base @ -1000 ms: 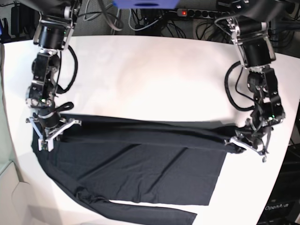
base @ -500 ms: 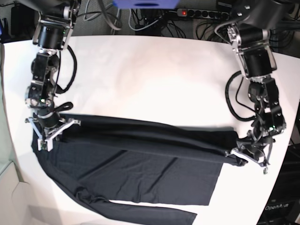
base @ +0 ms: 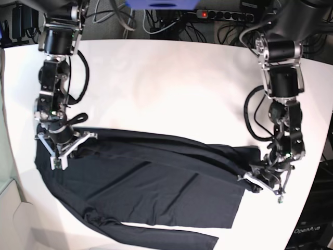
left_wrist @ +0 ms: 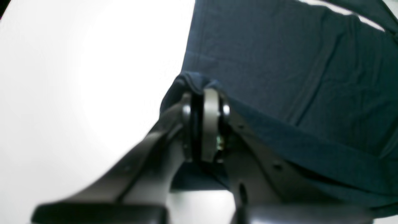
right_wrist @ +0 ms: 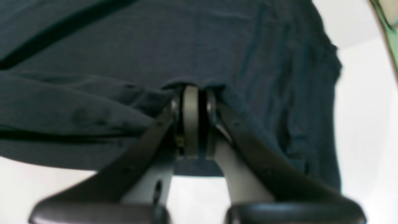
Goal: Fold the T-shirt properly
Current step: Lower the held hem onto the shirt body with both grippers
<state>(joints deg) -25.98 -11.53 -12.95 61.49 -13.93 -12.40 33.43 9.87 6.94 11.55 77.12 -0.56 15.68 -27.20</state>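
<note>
Change: the left arm has carried its end of the folded edge nearer to the table's front; the left pincer [base: 256, 183] moved most, so the fold now slopes more.
Left pincer: pressed together, pinching the T-shirt [base: 151, 187] at its hem corner.
Right pincer [base: 61, 148]: pressed together, pinching the T-shirt near the shoulder.
T-shirt: spread flat on the white table [base: 166, 88], one sleeve lying along the front edge.

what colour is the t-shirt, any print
Plain black T-shirt, no print; clearest in the base view.
</note>
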